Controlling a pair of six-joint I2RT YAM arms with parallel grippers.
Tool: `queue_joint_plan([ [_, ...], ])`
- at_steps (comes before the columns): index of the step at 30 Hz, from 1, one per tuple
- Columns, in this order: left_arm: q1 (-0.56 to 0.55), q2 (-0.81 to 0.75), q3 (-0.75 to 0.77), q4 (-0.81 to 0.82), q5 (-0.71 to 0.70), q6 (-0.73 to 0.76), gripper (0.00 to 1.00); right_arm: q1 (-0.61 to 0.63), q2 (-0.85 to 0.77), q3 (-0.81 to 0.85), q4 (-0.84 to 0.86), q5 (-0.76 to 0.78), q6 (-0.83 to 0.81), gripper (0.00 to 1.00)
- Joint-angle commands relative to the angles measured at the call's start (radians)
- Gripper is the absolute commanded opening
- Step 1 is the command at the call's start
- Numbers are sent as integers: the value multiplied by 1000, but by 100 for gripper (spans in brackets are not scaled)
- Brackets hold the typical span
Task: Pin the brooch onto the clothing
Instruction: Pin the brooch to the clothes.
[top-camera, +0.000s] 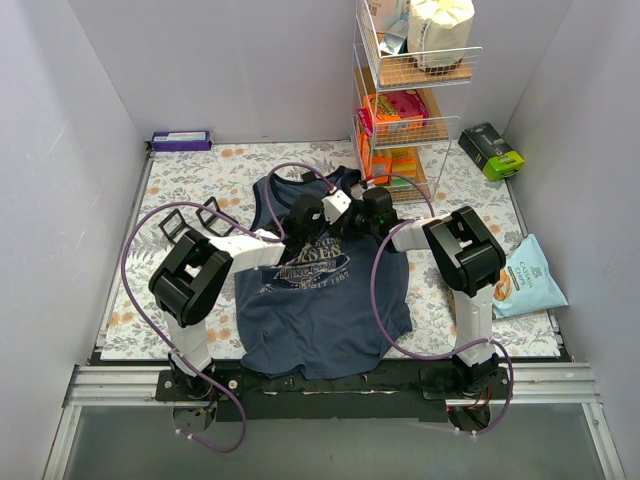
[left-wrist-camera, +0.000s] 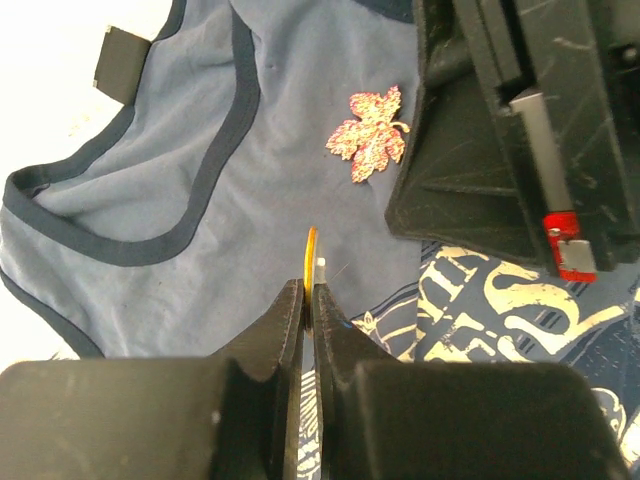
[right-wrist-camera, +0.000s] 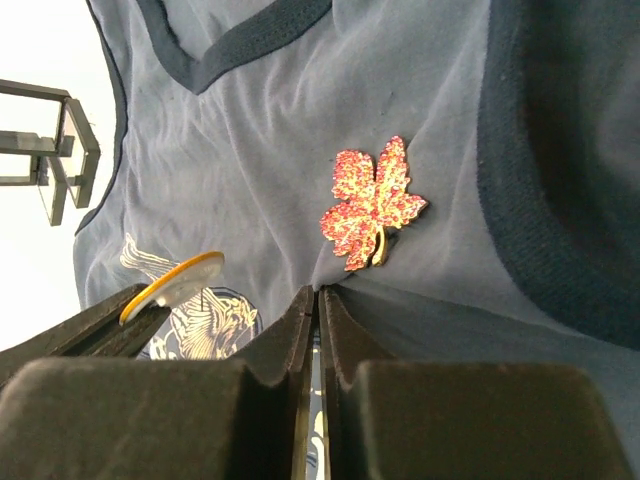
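We see the table (top-camera: 180, 180) first, covered in a floral cloth and walled in by pale panels. The clothing (top-camera: 320, 320), a navy sleeveless top with darker trim and a pale chest print, lies flat at the middle of it, its neck toward the back wall and its hem near the arm bases. Behind its right shoulder stands a wire rack (top-camera: 425, 72) stacked with packets. The left arm (top-camera: 195, 275) and right arm (top-camera: 465, 250) both lean in over the top's upper chest, where their wrists meet. A pale blue chips bag (top-camera: 528, 278) lies at the right edge and a green box (top-camera: 492, 150) beside the rack. A purple box (top-camera: 181, 140) sits against the back wall, and some black frames (top-camera: 195, 220) stand left of the top.

The left pincer (left-wrist-camera: 309, 288) is pressed together on a thin gold-rimmed disc (right-wrist-camera: 175, 283), gripped by its edge just above the print. The right pincer (right-wrist-camera: 318, 295) has its fingers pressed almost together, tips down on the cloth just below the brooch. We cannot tell whether a fold of cloth is caught between them.

The brooch (right-wrist-camera: 372, 202), a glittering red and gold maple leaf, rests on the cloth of the upper chest. It lies below the neckline trim and above the print, apart from the disc.
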Motion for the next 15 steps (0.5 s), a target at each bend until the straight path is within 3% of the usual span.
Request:
queue_joint_plan([
  [1, -23, -6, -10, 9, 8, 21, 0, -7, 20, 40, -5, 7, -1, 4],
  [15, -75, 66, -5, -4, -43, 58, 0, -7, -49, 25, -29, 31, -8, 1],
])
